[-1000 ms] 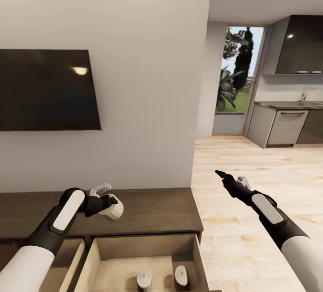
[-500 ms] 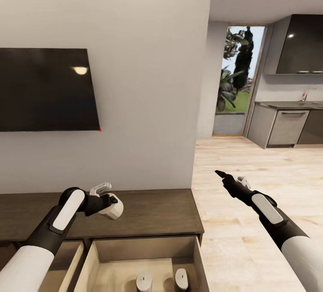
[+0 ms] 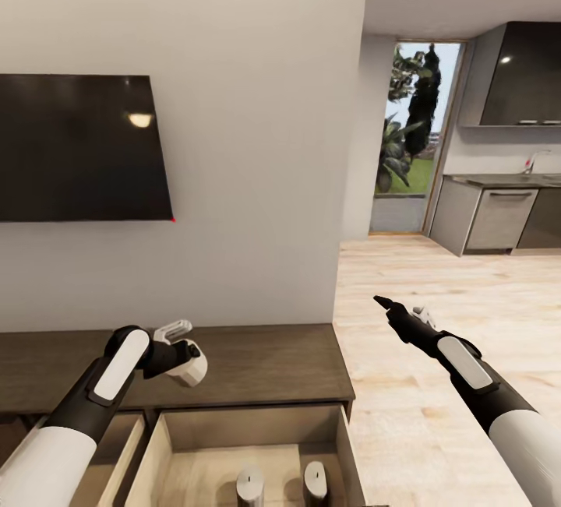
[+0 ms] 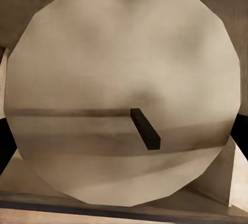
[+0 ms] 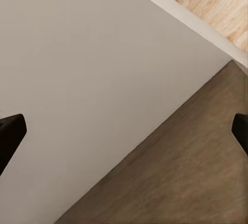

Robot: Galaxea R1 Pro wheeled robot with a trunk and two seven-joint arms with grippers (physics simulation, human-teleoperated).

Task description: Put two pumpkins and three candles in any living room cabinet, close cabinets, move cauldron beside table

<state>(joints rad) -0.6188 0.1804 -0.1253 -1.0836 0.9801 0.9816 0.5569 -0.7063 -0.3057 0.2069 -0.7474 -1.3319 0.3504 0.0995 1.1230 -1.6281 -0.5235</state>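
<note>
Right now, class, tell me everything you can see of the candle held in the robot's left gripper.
The candle is a short, stubby, pale beige cylinder of waxy look. The left gripper holds it above the top of the dark brown cabinet, behind the open drawer where two other candles stand. The left wrist view shows its round, faceted end face with a small dark wick, black fingers at either side.
</note>
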